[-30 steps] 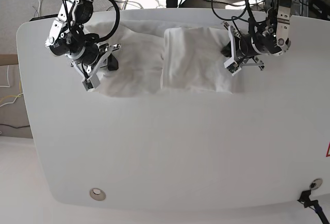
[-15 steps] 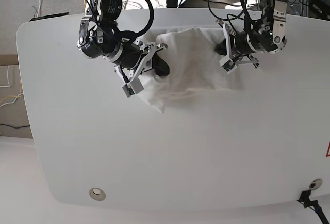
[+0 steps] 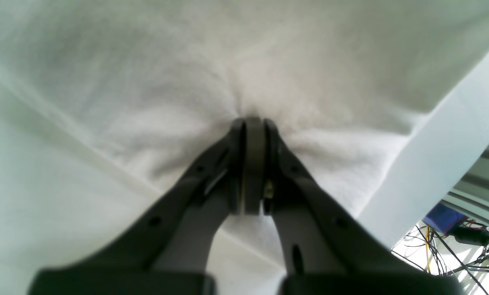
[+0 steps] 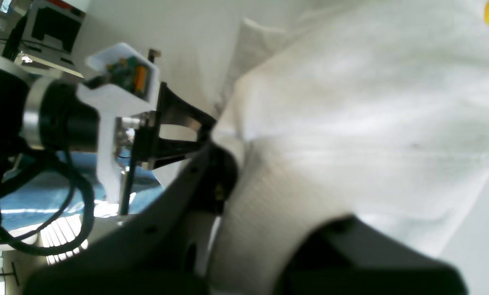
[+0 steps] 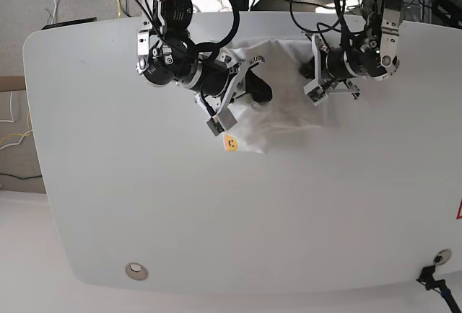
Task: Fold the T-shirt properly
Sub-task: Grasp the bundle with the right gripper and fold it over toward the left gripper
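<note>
Your right hand [image 5: 253,89] and left hand [image 5: 321,75] each pinch the T-shirt [image 5: 278,111], bunched at the desk's [image 5: 216,212] far edge.
Both sets of jaws are clamped on white cloth; a yellow printed patch [image 5: 230,142] shows at its lower corner.

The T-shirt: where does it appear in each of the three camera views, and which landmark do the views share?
Base: the T-shirt lies at top centre, between both arms.
Left wrist: white cloth fills the upper picture, pinched by the left gripper.
Right wrist: it fills the centre and right, held by the right gripper.
Shared landmark: the white table.
</note>
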Robot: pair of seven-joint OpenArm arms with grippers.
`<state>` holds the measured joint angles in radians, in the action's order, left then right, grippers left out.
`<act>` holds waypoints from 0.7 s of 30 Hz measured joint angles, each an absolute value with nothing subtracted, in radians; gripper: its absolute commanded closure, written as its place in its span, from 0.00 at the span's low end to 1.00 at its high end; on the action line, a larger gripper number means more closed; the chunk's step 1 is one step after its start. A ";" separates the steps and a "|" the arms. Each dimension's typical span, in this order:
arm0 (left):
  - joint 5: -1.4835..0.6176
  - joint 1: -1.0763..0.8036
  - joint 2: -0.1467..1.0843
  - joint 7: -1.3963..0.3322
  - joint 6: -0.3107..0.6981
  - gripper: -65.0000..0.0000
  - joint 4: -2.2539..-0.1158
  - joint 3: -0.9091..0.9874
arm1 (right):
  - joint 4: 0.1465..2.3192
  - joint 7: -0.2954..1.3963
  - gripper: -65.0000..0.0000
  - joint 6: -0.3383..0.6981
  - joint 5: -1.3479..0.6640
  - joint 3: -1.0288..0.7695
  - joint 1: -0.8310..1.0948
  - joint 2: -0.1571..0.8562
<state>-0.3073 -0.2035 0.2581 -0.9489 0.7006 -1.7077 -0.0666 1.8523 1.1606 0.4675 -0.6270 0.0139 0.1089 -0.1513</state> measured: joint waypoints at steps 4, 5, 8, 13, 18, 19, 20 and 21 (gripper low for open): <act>-0.307 -0.202 0.258 -0.949 0.701 1.00 -1.707 -0.067 | 1.793 1.162 1.00 0.467 -0.611 0.061 0.084 -0.147; -0.307 -0.202 0.258 -0.949 0.701 1.00 -1.707 -0.067 | 1.792 1.164 1.00 0.467 -0.611 0.076 0.080 -0.149; -0.308 -0.202 0.258 -0.946 0.701 1.00 -1.708 -0.066 | 1.792 1.162 1.00 0.468 -0.625 0.080 0.066 -0.152; -0.282 -0.208 0.256 -0.966 0.700 1.00 -1.753 -0.070 | 1.792 1.157 0.78 0.463 -0.610 0.138 0.065 -0.149; -0.261 -0.214 0.262 -1.002 0.696 1.00 -1.823 -0.064 | 1.791 1.156 0.65 0.461 -0.606 0.198 0.045 -0.146; -0.262 -0.213 0.262 -1.002 0.697 1.00 -1.844 -0.062 | 1.790 1.151 0.65 0.459 -0.605 0.209 0.033 -0.146; -0.262 -0.211 0.262 -1.002 0.696 1.00 -1.862 -0.060 | 1.779 1.137 0.65 0.459 -0.606 0.220 0.016 -0.146; -0.265 -0.210 0.261 -0.998 0.697 1.00 -1.873 -0.059 | 1.755 1.137 0.65 0.461 -0.610 0.229 0.000 -0.146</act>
<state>-0.2653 -0.2096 0.2611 -0.9977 0.6968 -1.8732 -0.0586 1.7554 1.1366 0.4606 -0.6098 0.2291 -0.0002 -0.1463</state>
